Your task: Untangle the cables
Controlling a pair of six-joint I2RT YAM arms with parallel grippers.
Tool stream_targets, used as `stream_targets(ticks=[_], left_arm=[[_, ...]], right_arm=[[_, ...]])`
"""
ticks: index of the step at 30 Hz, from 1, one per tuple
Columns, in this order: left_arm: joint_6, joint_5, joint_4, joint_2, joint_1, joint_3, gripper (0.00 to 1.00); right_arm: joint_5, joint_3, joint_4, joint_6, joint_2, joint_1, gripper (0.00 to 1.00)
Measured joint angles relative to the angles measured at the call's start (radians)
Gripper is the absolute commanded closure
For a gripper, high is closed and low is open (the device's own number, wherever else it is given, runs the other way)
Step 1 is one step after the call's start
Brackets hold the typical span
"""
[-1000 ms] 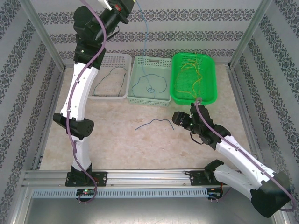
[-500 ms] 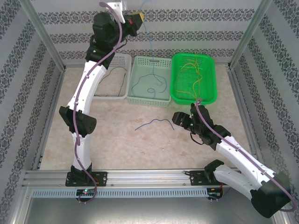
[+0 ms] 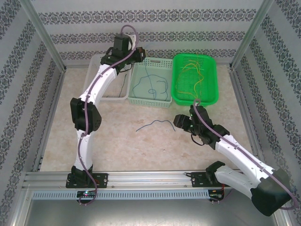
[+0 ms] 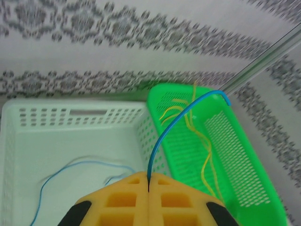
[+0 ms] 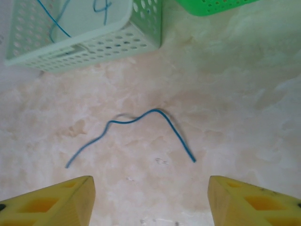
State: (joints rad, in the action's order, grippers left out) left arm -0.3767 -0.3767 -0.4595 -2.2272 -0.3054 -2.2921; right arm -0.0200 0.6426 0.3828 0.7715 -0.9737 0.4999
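My left gripper (image 3: pixel 137 52) hangs at the back over the pale middle basket (image 3: pixel 149 101). It is shut on a thin blue cable (image 4: pixel 162 136) that arcs up out of the pinched yellow fingertips (image 4: pixel 136 188). More blue cables (image 3: pixel 149 84) lie coiled in that basket. Yellow cables (image 3: pixel 195 77) lie in the green basket (image 3: pixel 214 80). One loose blue cable (image 3: pixel 155 124) lies wavy on the table. My right gripper (image 3: pixel 180 123) is open just to its right, low over the table. In the right wrist view that cable (image 5: pixel 141 117) lies ahead of the spread fingers (image 5: pixel 61 200).
A white basket (image 3: pixel 112 96) stands left of the middle one, partly hidden by my left arm. The three baskets line the back of the table. Metal frame posts (image 3: pixel 47 42) and patterned walls close in the sides and back.
My left arm has swung down from high at the back to just over the middle basket, bringing the blue cable with it. The right gripper's fingers have narrowed a little.
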Motion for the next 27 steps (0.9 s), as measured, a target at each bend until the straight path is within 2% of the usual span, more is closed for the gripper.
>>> stream_targets(ticks=[2,3,4,5,11,14,15,20,27], left_arm=[[0.010,0.000,-0.042,-0.035,0.000,-0.005,0.91],[0.013,0.000,-0.061,-0.050,0.000,-0.005,0.86],[0.016,0.000,-0.076,-0.066,0.000,-0.005,0.77],[0.023,0.000,-0.092,-0.078,0.000,-0.005,0.65],[0.058,0.000,-0.147,-0.091,0.000,-0.005,0.29],[0.079,0.015,-0.159,-0.079,-0.003,0.005,0.04],[0.087,0.023,-0.158,-0.059,-0.005,0.032,0.00],[0.088,0.046,-0.108,0.119,-0.013,0.256,0.00],[0.042,0.046,0.136,0.474,-0.016,0.655,0.00]], right_arm=[[0.000,0.023,0.025,-0.025,-0.049,0.003,0.38],[0.003,0.040,0.041,-0.043,-0.082,0.010,0.38],[0.006,0.056,0.054,-0.057,-0.109,0.017,0.38],[0.005,0.074,0.064,-0.076,-0.141,0.029,0.38],[-0.002,0.170,0.096,-0.171,-0.305,0.075,0.38],[-0.005,0.208,0.102,-0.197,-0.360,0.089,0.38],[-0.005,0.223,0.108,-0.206,-0.378,0.097,0.38],[-0.007,0.297,0.121,-0.245,-0.453,0.121,0.38],[-0.007,0.314,0.148,-0.333,-0.471,0.125,0.27]])
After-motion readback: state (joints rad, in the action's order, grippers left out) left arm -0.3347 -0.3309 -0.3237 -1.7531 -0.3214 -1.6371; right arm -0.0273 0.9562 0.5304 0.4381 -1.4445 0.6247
